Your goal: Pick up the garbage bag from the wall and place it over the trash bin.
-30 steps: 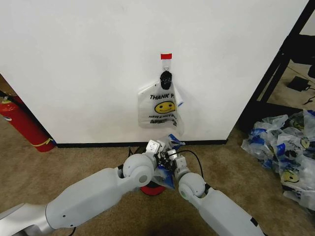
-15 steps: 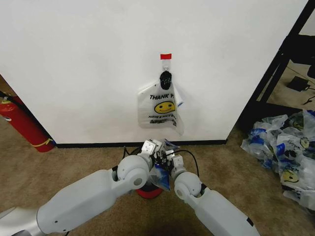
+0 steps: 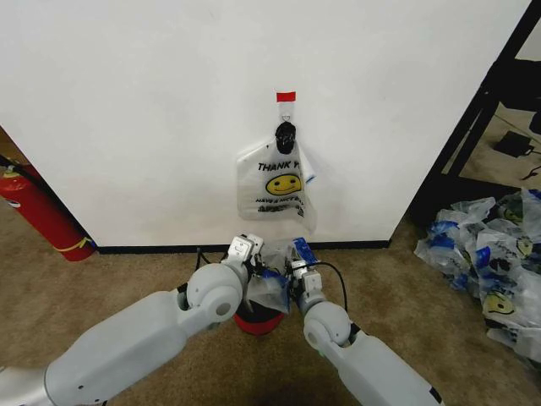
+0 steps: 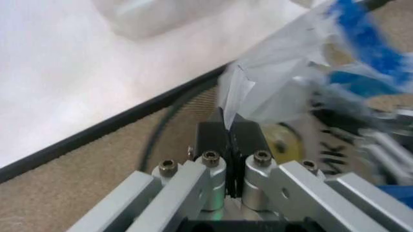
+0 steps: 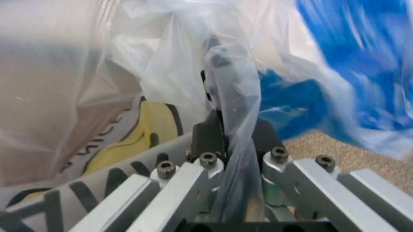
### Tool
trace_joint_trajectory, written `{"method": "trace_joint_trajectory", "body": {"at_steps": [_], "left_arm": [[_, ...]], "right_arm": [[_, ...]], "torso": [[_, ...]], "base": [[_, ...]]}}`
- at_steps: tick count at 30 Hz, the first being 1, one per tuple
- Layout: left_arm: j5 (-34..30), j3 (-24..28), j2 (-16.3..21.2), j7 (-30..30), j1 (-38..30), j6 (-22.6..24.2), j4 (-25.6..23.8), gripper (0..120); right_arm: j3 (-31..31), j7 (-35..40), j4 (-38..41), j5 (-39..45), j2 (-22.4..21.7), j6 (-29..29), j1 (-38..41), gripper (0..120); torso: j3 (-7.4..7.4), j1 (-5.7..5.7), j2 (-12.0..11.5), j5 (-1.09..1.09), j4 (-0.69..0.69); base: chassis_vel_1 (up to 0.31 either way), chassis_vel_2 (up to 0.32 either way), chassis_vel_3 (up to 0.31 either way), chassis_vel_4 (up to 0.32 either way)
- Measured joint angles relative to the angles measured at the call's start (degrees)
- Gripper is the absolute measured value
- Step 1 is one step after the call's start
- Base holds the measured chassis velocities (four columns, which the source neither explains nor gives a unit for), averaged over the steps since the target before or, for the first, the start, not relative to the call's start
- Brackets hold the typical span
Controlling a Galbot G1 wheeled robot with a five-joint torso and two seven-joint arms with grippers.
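**Bag pulled wider over the bin**

Both grippers are low in front of the wall [image 3: 127,101], holding one garbage bag [image 3: 272,290] between them right above the trash bin [image 3: 258,321], whose red base shows just under the plastic. The left gripper [image 3: 250,251] has its jaws pressed together on a thin fold of the bag's edge, clear in the left wrist view [image 4: 229,126]. The right gripper [image 3: 297,258] is likewise pinching a twisted strand of the plastic, seen in its own wrist view [image 5: 226,126], with the blue handle trim sticking up beside it.

Compared with a second ago, the two grippers have moved apart: then they sat almost touching with the bag bunched between them, and now there is a visible gap with the plastic stretched across it. The arms have also shifted a little toward the robot's left. That reads as the mouth of the bag being opened out, which is what it needs before it can go down around the bin's rim (the rim itself is hidden by the bag).

An identical bag [image 3: 279,182] hangs on the hook [image 3: 286,103] above, untouched.
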Motion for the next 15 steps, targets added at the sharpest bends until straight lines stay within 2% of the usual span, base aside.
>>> {"method": "trace_joint_trajectory", "body": {"at_steps": [8,15], "left_arm": [[-1.97,-1.09,1.57,0.11,-1.06,0.33,1.73,0],[-3.92,-2.24,4.30,0.70,-2.99,0.67,3.37,0]], "right_arm": [[2.08,-3.61,3.92,-1.20,-2.46,4.44,-2.88,1],[6.58,-10.79,7.94,-0.86,-5.54,11.63,-6.84,1]], "torso": [[0.00,0.00,0.00,0.00,0.00],[-0.01,0.00,0.00,0.02,-0.01]], "base": [[0.000,0.000,0.000,0.000],[0.000,0.000,0.000,0.000]]}}
